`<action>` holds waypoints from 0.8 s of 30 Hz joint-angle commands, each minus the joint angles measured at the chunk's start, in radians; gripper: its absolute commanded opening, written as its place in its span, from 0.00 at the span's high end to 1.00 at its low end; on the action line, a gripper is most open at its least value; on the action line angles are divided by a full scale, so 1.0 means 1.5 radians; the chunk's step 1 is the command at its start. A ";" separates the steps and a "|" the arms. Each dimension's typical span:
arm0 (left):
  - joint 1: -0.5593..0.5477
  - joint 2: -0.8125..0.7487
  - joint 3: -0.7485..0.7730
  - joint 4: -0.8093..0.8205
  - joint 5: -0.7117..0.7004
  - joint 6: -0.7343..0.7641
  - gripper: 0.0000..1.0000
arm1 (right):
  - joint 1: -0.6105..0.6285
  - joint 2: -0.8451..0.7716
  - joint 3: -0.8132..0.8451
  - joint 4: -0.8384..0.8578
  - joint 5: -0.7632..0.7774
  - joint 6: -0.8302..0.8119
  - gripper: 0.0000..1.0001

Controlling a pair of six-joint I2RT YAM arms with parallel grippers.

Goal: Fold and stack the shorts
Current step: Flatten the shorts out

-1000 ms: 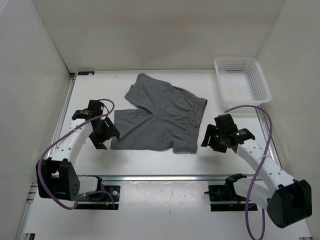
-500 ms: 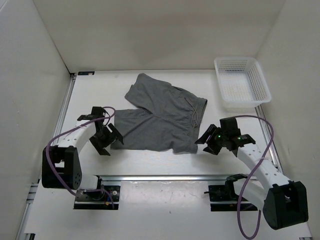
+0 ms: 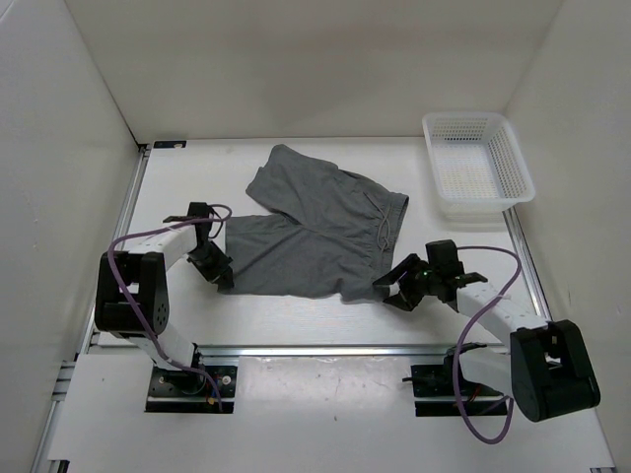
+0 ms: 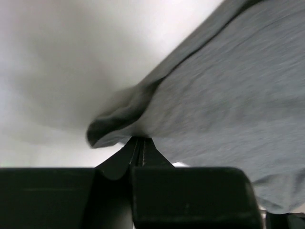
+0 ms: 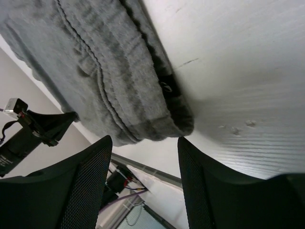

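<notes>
I see the shorts (image 3: pixel 315 232) lying spread flat in the middle of the surface (image 3: pixel 296 320), waistband and drawstring to the right, both legs pointing left. My left tool (image 3: pixel 219 274) sits low at the near-left corner of the nearer leg. On its wrist view the two fingers (image 4: pixel 119 164) are pressed together to a point, with the grey hem bunched and curled up right at their tips, so I read it as closed on that corner of fabric. My right tool (image 3: pixel 386 293) is down at the near-right corner, beside the waistband end. Its fingers (image 5: pixel 81 186) stand apart, and the folded corner of the waistband lies just ahead of the gap between them, resting on the surface, not gripped. A white mesh basket (image 3: pixel 513 163) stands at the far right corner, well apart from the shorts.
</notes>
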 commanded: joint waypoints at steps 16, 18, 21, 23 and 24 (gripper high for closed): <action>0.051 -0.044 0.076 -0.013 -0.003 0.023 0.89 | 0.014 0.108 0.181 -0.109 0.188 -0.047 1.00; 0.069 -0.060 0.091 -0.027 -0.012 0.036 0.89 | 0.006 0.079 0.205 -0.156 0.216 -0.089 1.00; 0.077 -0.094 0.091 -0.048 -0.018 0.043 0.89 | 0.000 0.031 0.226 -0.213 0.246 -0.142 1.00; 0.084 -0.115 0.091 -0.057 -0.018 0.043 0.89 | 0.000 0.004 0.226 -0.243 0.262 -0.164 1.00; 0.084 -0.121 0.080 -0.057 -0.018 0.043 0.89 | 0.000 -0.005 0.211 -0.263 0.262 -0.165 1.00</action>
